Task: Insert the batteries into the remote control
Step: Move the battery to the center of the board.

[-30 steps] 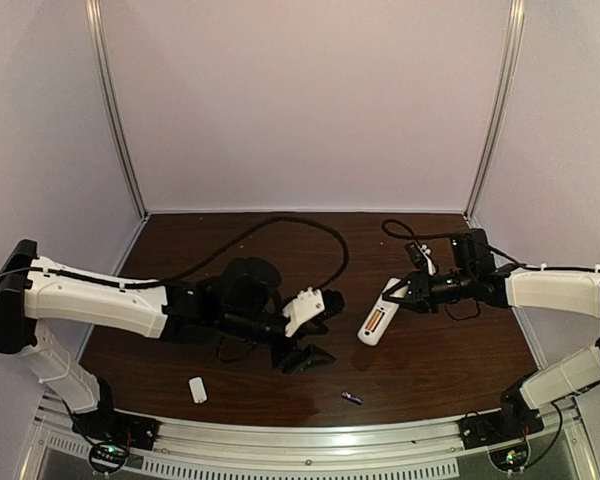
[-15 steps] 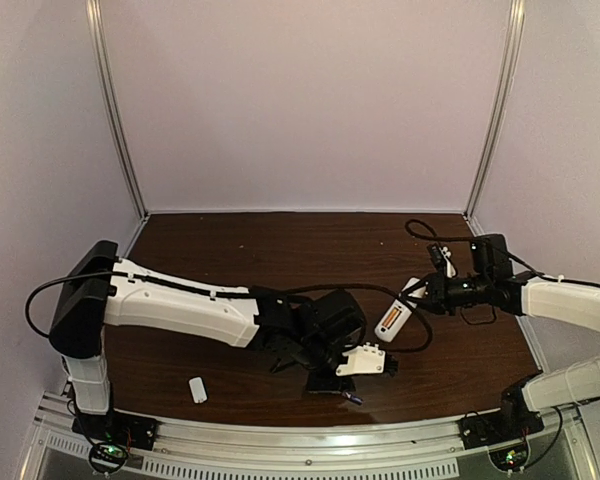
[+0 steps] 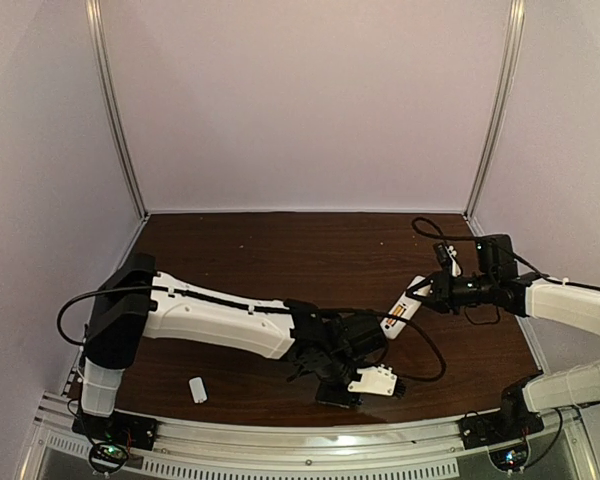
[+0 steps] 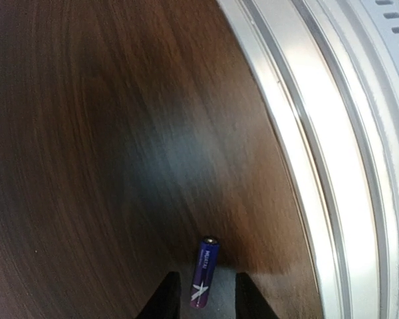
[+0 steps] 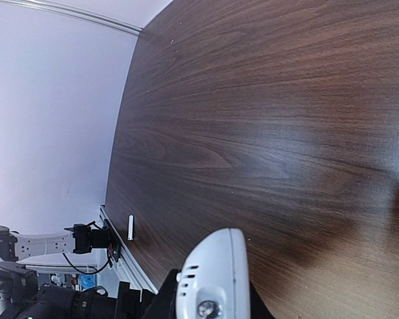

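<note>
The purple-blue battery lies on the brown table near the front rail. My left gripper is open, one dark fingertip on each side of the battery with gaps showing. In the top view the left gripper hides the battery. My right gripper is shut on the white remote control, held above the table at right; an orange strip, apparently the orange battery, shows on it. The remote's rounded end fills the bottom of the right wrist view.
A small plain white rectangular piece lies near the front left and also shows in the right wrist view. The metal front rail runs close beside the battery. A black cable trails by the left arm.
My left arm has swung from the table's middle to the front edge and come down with its fingers around the purple-blue battery. My right gripper has carried the remote a little to the right.
</note>
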Motion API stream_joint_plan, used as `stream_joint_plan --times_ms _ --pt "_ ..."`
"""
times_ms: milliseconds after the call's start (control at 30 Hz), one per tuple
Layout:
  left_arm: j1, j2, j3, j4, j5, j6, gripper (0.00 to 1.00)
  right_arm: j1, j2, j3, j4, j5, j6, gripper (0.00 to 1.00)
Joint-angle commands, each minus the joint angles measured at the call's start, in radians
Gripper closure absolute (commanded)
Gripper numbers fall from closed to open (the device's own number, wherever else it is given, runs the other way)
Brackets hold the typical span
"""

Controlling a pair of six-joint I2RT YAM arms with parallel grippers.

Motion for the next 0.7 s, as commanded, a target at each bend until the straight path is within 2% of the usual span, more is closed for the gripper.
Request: stream_joint_plan --times_ms 0,400,667 --pt "-0.012 0.039 0.052 -0.044 -0.012 0.025 0.71 -0.011 -0.014 -0.009 0.007 -0.01 0.007 1.0" --pt "-0.014 0.089 0.098 -0.072 -0.012 0.035 0.79 -0.013 -0.009 -0.008 0.006 -0.017 0.001 1.0" --pt "-0.013 0.118 0.119 -0.112 -0.003 0.035 0.8 -0.013 -0.006 -0.008 0.002 -0.015 -0.002 1.0"
